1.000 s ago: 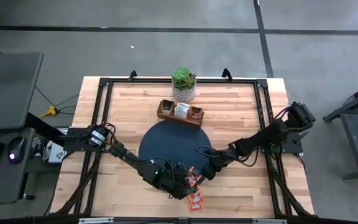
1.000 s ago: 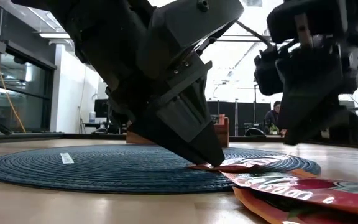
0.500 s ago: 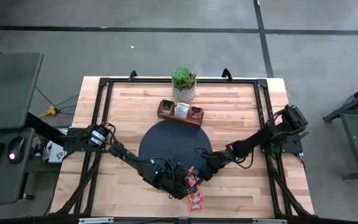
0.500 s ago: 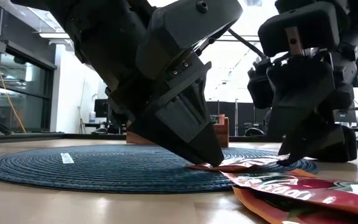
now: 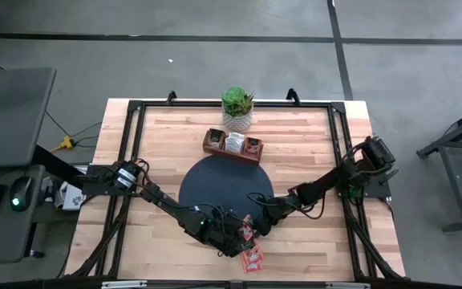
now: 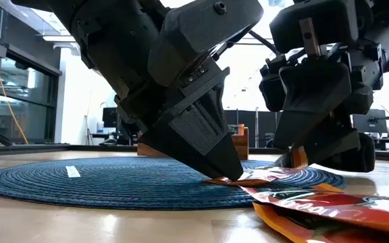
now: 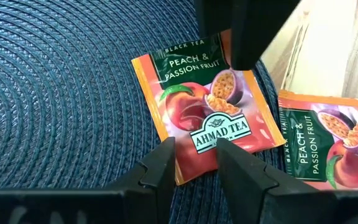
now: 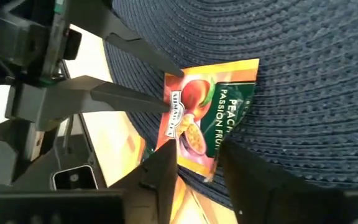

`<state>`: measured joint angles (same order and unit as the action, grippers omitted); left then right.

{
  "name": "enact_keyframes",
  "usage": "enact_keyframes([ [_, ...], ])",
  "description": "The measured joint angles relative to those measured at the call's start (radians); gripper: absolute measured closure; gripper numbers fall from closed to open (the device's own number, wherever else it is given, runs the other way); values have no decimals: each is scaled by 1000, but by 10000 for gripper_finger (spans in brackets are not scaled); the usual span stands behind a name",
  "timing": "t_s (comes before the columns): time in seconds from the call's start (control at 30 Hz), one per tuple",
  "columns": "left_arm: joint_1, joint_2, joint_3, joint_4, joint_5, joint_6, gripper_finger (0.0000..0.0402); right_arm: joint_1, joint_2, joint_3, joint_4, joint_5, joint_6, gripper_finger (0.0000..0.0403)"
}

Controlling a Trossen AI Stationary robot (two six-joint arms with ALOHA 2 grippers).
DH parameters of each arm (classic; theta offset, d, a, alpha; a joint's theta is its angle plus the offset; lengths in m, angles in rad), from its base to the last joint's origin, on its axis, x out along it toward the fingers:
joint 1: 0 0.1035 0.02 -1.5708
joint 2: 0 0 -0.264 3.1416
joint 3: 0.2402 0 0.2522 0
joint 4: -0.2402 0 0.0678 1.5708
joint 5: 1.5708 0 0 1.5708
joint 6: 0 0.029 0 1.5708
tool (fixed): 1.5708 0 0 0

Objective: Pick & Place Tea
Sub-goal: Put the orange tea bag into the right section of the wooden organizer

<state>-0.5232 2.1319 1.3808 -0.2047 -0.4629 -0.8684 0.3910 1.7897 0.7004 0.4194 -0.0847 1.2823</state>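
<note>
An orange-red tea sachet (image 7: 210, 118) lies flat on the near right rim of the dark round mat (image 5: 215, 185). My left gripper (image 7: 194, 155) is open by a narrow gap, its tips at the sachet's near edge. My right gripper (image 8: 197, 155), also open by a narrow gap, stands at the sachet's opposite edge. Two more orange-red sachets (image 5: 252, 257) lie on the bare wood just off the mat. Others sit in the brown wooden tray (image 5: 233, 144) beyond the mat. My left gripper comes slanting down from the table's left, and its fingertips (image 6: 234, 174) rest on the sachet's near edge (image 7: 194, 146), which stays flat on the mat. My right gripper comes slanting down from the right, its fingers (image 8: 166, 165) on either side of the sachet's corner (image 8: 207, 165). That edge (image 6: 298, 157) stands raised off the mat between them.
A potted plant (image 5: 237, 108) stands behind the tray at the far edge. A thin white strip (image 6: 73, 171) lies on the mat's left part. Both arms meet close together over the mat's near right rim, with bare wood to either side.
My right gripper has moved left toward the sachet and come down to the mat at its edge. That edge of the sachet now stands a little raised, while the rest stays flat. My left gripper has kept still.
</note>
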Motion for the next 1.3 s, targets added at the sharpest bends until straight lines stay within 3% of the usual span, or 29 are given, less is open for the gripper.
enact_keyframes([
  [0.3,0,0,0,0,9,0,287,0,0,0,-21,23,-12,394],
  [0.87,1,-1,6,-1,49,0,287,0,0,0,-45,39,-47,402],
  [1.03,1,3,94,-124,82,64,287,0,0,0,-64,39,-51,402],
  [1.3,33,2,246,-404,25,206,287,0,-1,0,-65,43,-58,403],
])
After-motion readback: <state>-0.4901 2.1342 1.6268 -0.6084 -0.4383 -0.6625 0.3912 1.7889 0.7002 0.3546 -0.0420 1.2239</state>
